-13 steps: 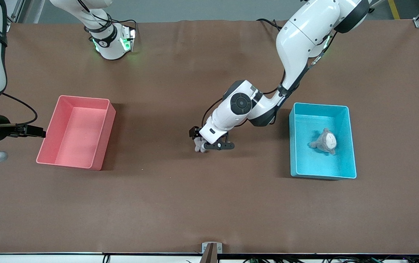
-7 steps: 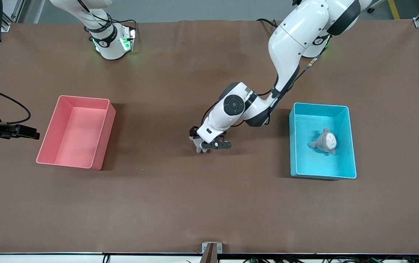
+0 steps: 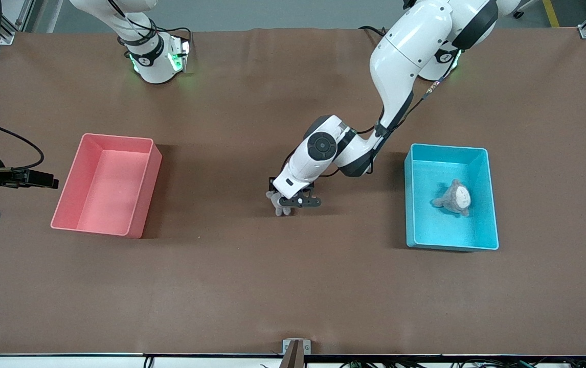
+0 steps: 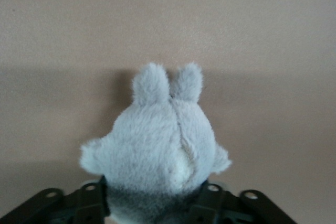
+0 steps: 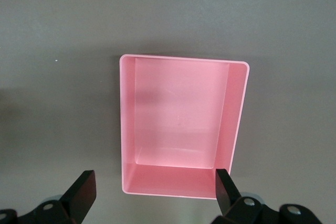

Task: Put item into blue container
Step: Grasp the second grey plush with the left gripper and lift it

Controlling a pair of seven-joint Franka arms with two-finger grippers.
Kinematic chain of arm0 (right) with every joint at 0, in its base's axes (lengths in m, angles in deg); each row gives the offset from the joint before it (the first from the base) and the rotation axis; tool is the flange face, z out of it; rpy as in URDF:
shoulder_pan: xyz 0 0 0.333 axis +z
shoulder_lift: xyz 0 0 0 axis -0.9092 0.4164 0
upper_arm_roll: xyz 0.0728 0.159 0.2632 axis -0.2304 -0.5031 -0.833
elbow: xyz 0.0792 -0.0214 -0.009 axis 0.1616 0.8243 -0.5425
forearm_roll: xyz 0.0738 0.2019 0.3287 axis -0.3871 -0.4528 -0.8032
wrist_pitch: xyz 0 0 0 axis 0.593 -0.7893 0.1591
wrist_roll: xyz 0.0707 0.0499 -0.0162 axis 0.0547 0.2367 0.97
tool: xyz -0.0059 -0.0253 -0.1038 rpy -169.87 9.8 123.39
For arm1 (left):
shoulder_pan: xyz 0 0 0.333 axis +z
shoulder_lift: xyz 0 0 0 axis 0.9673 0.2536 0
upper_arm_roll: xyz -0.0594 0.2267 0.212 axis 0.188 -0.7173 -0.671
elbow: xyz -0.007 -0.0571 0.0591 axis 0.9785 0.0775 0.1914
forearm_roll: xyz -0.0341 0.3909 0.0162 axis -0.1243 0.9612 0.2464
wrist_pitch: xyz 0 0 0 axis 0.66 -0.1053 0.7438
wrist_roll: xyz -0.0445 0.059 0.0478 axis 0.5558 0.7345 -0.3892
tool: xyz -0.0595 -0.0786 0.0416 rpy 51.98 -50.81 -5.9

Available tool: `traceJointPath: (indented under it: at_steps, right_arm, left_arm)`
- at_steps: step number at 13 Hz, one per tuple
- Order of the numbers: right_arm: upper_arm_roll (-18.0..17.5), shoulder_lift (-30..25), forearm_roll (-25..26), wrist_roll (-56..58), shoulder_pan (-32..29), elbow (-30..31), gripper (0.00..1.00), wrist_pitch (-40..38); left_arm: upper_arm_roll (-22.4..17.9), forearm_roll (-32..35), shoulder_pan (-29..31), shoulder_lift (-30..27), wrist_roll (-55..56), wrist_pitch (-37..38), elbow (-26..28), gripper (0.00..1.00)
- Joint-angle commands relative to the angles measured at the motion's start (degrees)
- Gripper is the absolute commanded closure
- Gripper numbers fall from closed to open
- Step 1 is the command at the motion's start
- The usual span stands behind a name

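A grey plush toy (image 3: pixel 275 199) with two small ears rests on the brown table at mid-table. My left gripper (image 3: pixel 289 202) is closing on it; in the left wrist view the black fingers (image 4: pixel 89 203) are on both sides of the plush toy (image 4: pixel 157 145). The blue container (image 3: pixel 451 244) stands toward the left arm's end of the table. A second grey plush (image 3: pixel 455 198) lies inside it. My right gripper (image 3: pixel 42 180) hangs open beside the pink bin, with nothing between its fingers (image 5: pixel 81 192).
The pink bin (image 3: pixel 106 184) stands toward the right arm's end of the table and holds nothing; the right wrist view shows the pink bin (image 5: pixel 178 119) from above. A metal bracket (image 3: pixel 295 347) sits at the table's edge nearest the front camera.
The left arm has come down a little, its gripper closing around the plush toy. The right gripper has moved slightly beside the pink bin.
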Motion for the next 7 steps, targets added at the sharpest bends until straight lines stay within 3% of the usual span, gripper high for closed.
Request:
traceJointPath:
  at_steps: [1,4,7]
  right_arm:
    - [-0.5,-0.6,-0.5,-0.4,-0.4,0.4,0.0,-1.0]
    - [-0.5,-2.5,-0.4,-0.3,-0.3,1.2,0.0,-1.2]
    - [-0.5,-6.5,0.1,-0.2,0.2,3.4,0.0,-1.0]
  left_arm:
    - [-0.6,-0.2,-0.4,-0.5,0.0,-0.2,-0.4,0.7]
    - [-0.9,3.4,0.2,-2.1,-0.4,1.8,-0.3,0.81]
    - [-0.9,8.3,2.9,-8.8,-2.9,13.7,-0.5,0.81]
